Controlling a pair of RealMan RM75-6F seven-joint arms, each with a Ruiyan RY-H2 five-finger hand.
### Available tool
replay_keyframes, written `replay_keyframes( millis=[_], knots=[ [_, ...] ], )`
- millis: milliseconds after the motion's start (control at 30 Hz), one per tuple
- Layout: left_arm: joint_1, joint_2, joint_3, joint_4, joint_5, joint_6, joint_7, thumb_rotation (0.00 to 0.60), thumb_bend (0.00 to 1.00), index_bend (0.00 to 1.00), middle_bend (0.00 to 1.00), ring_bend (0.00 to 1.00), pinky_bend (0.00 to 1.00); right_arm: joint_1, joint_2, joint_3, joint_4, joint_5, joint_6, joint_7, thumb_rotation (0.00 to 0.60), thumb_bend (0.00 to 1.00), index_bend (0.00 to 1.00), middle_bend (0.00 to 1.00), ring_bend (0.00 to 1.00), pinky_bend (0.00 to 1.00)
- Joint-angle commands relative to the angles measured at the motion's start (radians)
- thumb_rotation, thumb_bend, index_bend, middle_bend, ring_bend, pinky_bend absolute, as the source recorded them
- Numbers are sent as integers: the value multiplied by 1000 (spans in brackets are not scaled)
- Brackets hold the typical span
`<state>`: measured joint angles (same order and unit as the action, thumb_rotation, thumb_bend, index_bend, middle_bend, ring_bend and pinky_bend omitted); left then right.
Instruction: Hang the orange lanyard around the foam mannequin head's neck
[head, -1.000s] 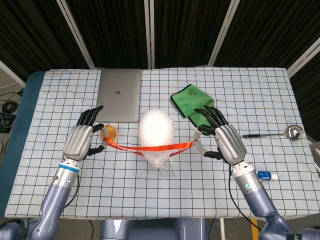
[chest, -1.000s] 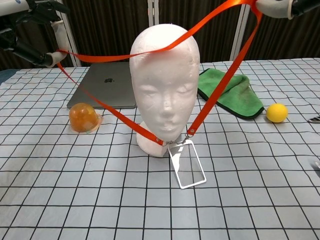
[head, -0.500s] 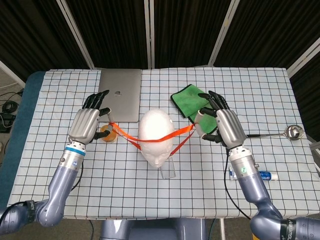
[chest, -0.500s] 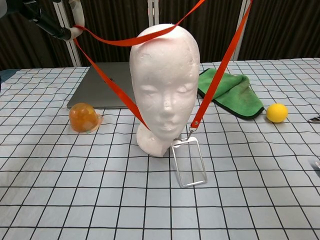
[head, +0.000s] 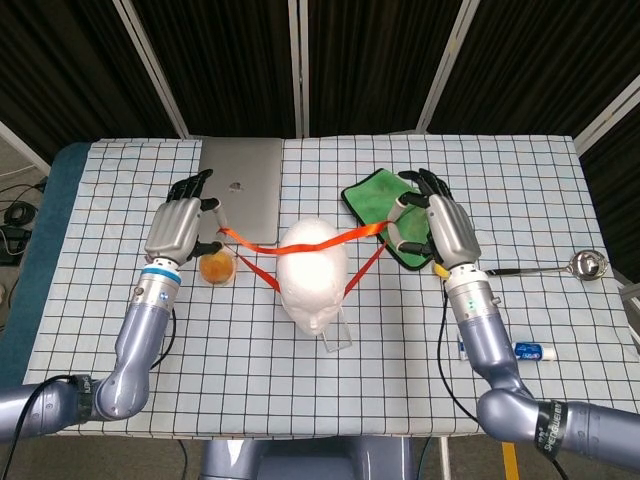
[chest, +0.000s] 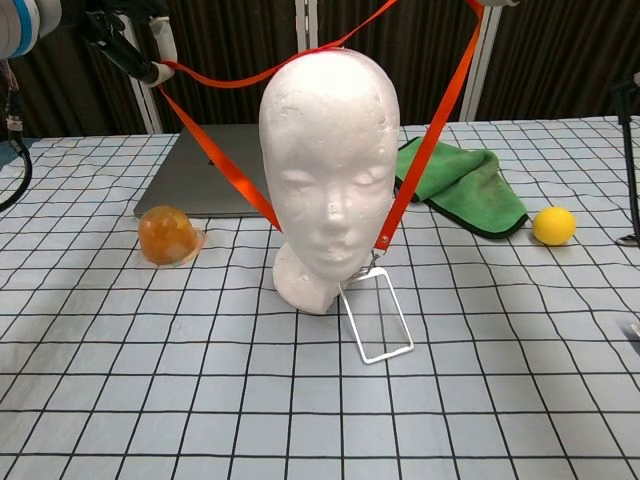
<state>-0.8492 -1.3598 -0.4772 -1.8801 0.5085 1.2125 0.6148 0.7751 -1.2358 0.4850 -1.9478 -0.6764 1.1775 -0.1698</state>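
Observation:
The white foam mannequin head stands upright mid-table, its face toward the chest camera. The orange lanyard is stretched wide between both hands. Its upper span lies across the crown of the head, and its two strands run down past the cheeks to the clear badge holder, which leans on the table at the head's base. My left hand pinches the strap left of the head. My right hand holds it on the right. The right hand is almost out of the chest view.
A closed grey laptop lies behind the head, a green cloth at back right. An orange ball in a cup sits left of the head, a yellow ball on the right. A ladle and a small tube lie far right.
Both hands moved toward the far side of the table and closer to the head. The strap's upper span slid from the forehead up onto the crown. The badge holder rose slightly.

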Motion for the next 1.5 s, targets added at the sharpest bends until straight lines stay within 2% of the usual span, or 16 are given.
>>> replay_keyframes(
  millis=[33, 267, 300, 333, 367, 400, 433, 533, 600, 733, 933, 1000, 1167, 1300, 1433, 1500],
  knots=[
    [-23, -21, -1, 40, -35, -9, -5, 600, 514, 678, 0, 0, 0, 41, -29, 4, 48, 48, -11, -46, 600, 409, 722, 159, 0, 0],
    [-57, -61, -2, 125, -104, -62, -46, 600, 508, 585, 0, 0, 0, 95, -123, 12, 160, 74, 24, -71, 600, 409, 721, 176, 0, 0],
    [-63, -67, -3, 138, -108, -67, -54, 600, 508, 499, 0, 0, 0, 101, -133, 16, 178, 82, 24, -72, 600, 408, 713, 177, 0, 0],
    [-67, -74, -4, 149, -108, -71, -63, 600, 508, 335, 0, 0, 0, 108, -144, 20, 196, 90, 25, -74, 600, 406, 674, 177, 0, 0],
    [-69, -77, -4, 155, -106, -74, -67, 600, 506, 222, 0, 0, 0, 112, -149, 22, 206, 94, 24, -75, 600, 400, 619, 173, 0, 0],
    [-71, -81, 1, 165, -101, -78, -72, 600, 494, 78, 0, 0, 0, 116, -157, 23, 220, 100, 20, -76, 600, 372, 497, 159, 0, 0],
    [-72, -84, 5, 171, -98, -84, -76, 600, 457, 2, 0, 0, 0, 118, -161, 21, 228, 103, 15, -76, 600, 324, 356, 138, 0, 0],
    [-68, -97, 6, 199, -84, -99, -118, 600, 336, 0, 0, 0, 0, 121, -172, 0, 261, 91, 1, -88, 600, 176, 136, 89, 0, 0],
    [-62, -108, 7, 218, -54, -103, -155, 600, 207, 0, 0, 0, 0, 122, -181, -13, 282, 74, 4, -96, 600, 124, 86, 69, 0, 0],
    [-51, -109, 19, 232, 4, -103, -191, 600, 13, 0, 0, 0, 0, 120, -189, -22, 299, 52, 15, -103, 600, 107, 70, 47, 0, 0],
    [-13, -81, 36, 214, 101, -95, -259, 600, 0, 0, 0, 0, 0, 94, -164, -42, 269, -15, 56, -118, 600, 113, 68, 40, 0, 0],
    [6, -61, 51, 199, 139, -87, -270, 600, 0, 0, 0, 0, 0, 74, -142, -54, 244, -48, 76, -120, 600, 180, 69, 35, 0, 0],
    [90, 12, 116, 142, 274, -44, -320, 600, 0, 0, 0, 0, 0, -19, -40, -113, 144, -167, 110, -88, 600, 503, 85, 28, 0, 0],
    [170, 81, 185, 87, 369, 5, -340, 600, 0, 0, 0, 0, 0, -121, 70, -204, 87, -295, 104, -30, 600, 721, 99, 22, 0, 0],
    [232, 133, 240, 34, 434, 55, -334, 600, 0, 0, 0, 0, 0, -197, 139, -288, 91, -409, 108, 8, 600, 936, 109, 22, 0, 0],
    [270, 160, 270, -8, 466, 93, -325, 600, 0, 0, 0, 0, 0, -239, 160, -334, 109, -474, 123, 27, 600, 989, 109, 22, 0, 0]
  ],
)
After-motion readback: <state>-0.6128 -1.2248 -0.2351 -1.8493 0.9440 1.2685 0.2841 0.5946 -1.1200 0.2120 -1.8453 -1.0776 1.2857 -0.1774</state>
